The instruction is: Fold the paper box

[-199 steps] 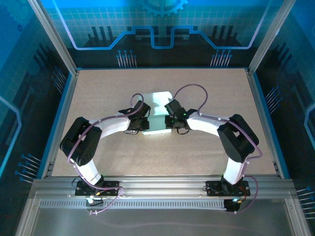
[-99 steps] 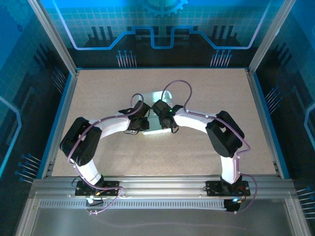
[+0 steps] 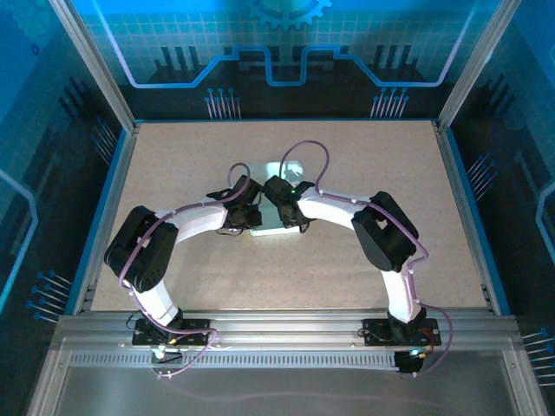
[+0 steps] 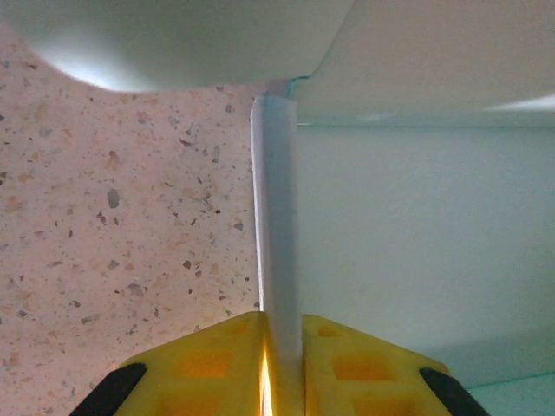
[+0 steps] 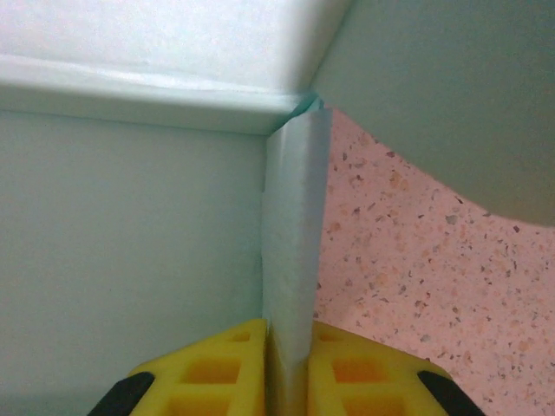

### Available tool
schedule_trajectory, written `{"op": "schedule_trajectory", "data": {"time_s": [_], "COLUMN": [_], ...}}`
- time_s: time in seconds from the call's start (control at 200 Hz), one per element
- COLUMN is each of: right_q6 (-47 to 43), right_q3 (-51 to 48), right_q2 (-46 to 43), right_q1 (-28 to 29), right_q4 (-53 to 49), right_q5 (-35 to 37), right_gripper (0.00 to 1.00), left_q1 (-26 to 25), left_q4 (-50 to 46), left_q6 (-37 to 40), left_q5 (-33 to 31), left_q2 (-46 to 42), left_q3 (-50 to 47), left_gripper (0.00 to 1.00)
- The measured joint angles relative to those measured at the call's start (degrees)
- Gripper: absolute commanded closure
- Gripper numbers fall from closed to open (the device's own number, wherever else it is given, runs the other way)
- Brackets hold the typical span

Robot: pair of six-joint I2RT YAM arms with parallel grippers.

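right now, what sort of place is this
Probably an enclosed robot test cell: aluminium frame posts, blue circuit-print wall panels, and the left arm and right arm bolted by a speckled table.

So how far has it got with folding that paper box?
Roughly midway, I'd guess. Done: the paper box has two side walls standing up from its base. In hand: the left end effector and right end effector each pinch one wall upright. Left: the rounded end flaps stick out untucked, so the ends need folding in and closing.
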Motion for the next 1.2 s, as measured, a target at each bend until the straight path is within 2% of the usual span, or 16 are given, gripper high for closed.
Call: {"op": "schedule_trajectory", "data": {"time_s": [0.17, 0.44, 0.53, 0.59, 0.625, 0.68, 0.885, 0.93, 1.011, 1.201], "right_q6": [0.44, 0.31, 0.57, 0.63, 0.63, 0.57, 0.22, 0.22, 0.22, 0.09], "right_q3": [1.68, 7.21, 8.57, 8.57, 8.57, 8.57, 9.31, 9.33, 9.29, 6.19], "right_q2": [0.94, 4.85, 5.73, 5.77, 5.92, 6.1, 6.25, 6.25, 6.25, 5.09], "right_q1": [0.04, 0.48, 0.46, 0.46, 0.46, 0.44, 0.39, 0.39, 0.39, 0.39], "right_q4": [-1.33, -6.58, -7.8, -7.96, -8.0, -7.98, -8.68, -8.76, -8.79, -7.52], "right_q5": [0.57, 4.76, 5.33, 5.57, 5.84, 6.03, 5.79, 5.81, 5.81, 5.77], "right_gripper": [1.0, 1.0, 0.82, 0.78, 0.82, 1.0, 1.0, 0.9, 0.79, 0.61], "left_q1": [0.37, 0.35, 0.17, 0.02, -0.09, -0.26, -0.37, -0.37, -0.42, -0.9], "left_q4": [0.42, 0.81, 0.79, 0.59, 0.39, 0.33, 0.35, 0.37, 0.35, -0.26], "left_q6": [0.09, 0.13, 0.15, 0.13, 0.13, 0.13, 0.13, 0.13, 0.13, 0.15], "left_q5": [0.52, 0.59, 0.59, 0.57, 0.57, 0.59, 0.55, 0.52, 0.37, 0.35], "left_q2": [-0.31, -1.68, -1.68, -1.68, -1.68, -1.68, -1.68, -1.68, -1.68, -1.68], "left_q3": [0.0, 0.04, 0.04, 0.04, 0.04, 0.04, 0.04, 0.04, 0.04, 0.04], "left_gripper": [0.82, 0.82, 0.82, 0.82, 0.82, 0.82, 0.82, 0.82, 0.82, 0.82]}}
